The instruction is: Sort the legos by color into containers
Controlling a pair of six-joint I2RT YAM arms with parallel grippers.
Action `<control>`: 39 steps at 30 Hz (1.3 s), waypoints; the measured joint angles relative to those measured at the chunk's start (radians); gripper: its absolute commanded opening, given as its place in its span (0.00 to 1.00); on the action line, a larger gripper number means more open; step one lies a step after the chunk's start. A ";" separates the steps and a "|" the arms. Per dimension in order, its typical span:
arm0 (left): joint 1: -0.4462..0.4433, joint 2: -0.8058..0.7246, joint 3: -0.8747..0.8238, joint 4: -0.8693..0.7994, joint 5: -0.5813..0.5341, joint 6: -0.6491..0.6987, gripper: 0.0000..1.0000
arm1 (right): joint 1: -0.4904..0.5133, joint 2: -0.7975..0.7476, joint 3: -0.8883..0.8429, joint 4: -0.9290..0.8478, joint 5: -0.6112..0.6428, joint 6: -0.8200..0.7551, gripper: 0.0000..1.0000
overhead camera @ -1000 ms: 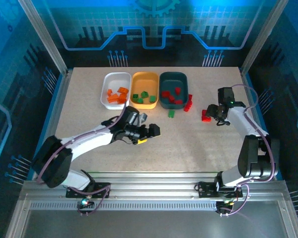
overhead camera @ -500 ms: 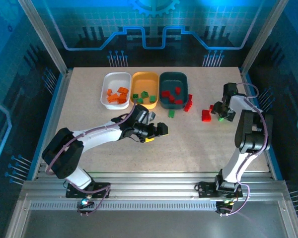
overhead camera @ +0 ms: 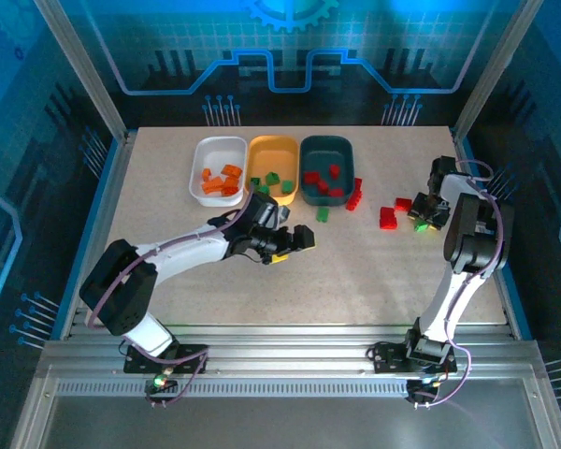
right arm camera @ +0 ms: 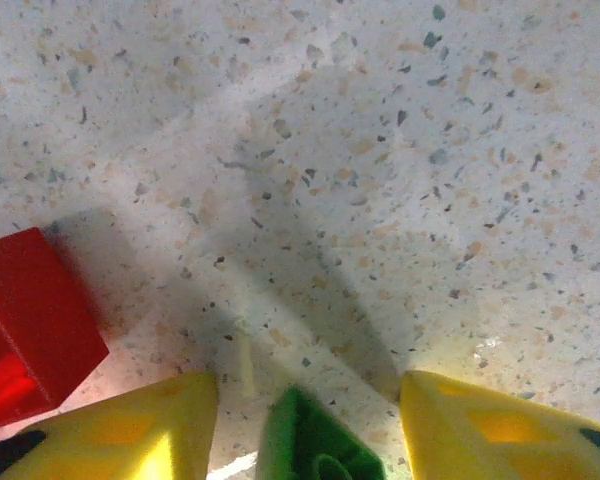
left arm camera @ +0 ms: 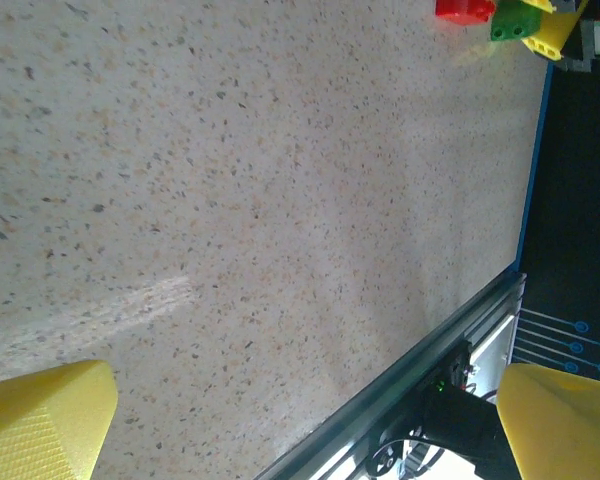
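Observation:
Three containers stand side by side at the back: a white tray (overhead camera: 200,161) with orange legos, an orange-yellow tray (overhead camera: 273,146) with green ones, and a dark teal tray (overhead camera: 326,146) with red ones. Loose on the table are a green brick (overhead camera: 323,215), red bricks (overhead camera: 355,195) by the teal tray, and two more red bricks (overhead camera: 388,218) further right. My right gripper (overhead camera: 428,213) (right arm camera: 308,385) is open, straddling a green brick (right arm camera: 315,445) (overhead camera: 420,225), with a gap at each finger. A red brick (right arm camera: 30,325) lies just left of it. My left gripper (overhead camera: 294,243) (left arm camera: 305,400) is open over bare table.
The table's right edge and its blue rail (overhead camera: 479,201) run close beside my right gripper. In the left wrist view the near metal rail (left arm camera: 410,380) crosses the bottom, and the red and green bricks (left arm camera: 490,12) show far off at the top right.
My right gripper has shifted right, off the red bricks, and come down around the green brick with its jaws narrowing. My left gripper has moved a little to the right.

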 measured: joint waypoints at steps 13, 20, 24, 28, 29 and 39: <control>0.055 -0.001 -0.006 0.004 0.012 0.003 0.99 | -0.013 -0.035 -0.053 0.043 -0.029 0.014 0.33; 0.122 -0.048 -0.070 0.024 0.053 -0.013 0.99 | -0.010 -0.107 -0.135 0.063 -0.047 0.034 0.31; 0.229 -0.114 -0.117 0.026 0.061 -0.030 0.99 | 0.002 -0.166 -0.160 0.063 -0.047 0.044 0.31; 0.384 -0.204 -0.165 0.017 0.062 -0.042 0.99 | 0.045 -0.248 -0.185 0.062 -0.032 0.047 0.31; 0.432 -0.228 -0.179 0.015 0.065 -0.046 0.99 | 0.065 -0.272 -0.192 0.061 -0.027 0.048 0.31; 0.677 -0.322 -0.286 -0.032 0.120 -0.043 0.99 | 0.408 -0.400 -0.120 0.026 0.021 0.075 0.32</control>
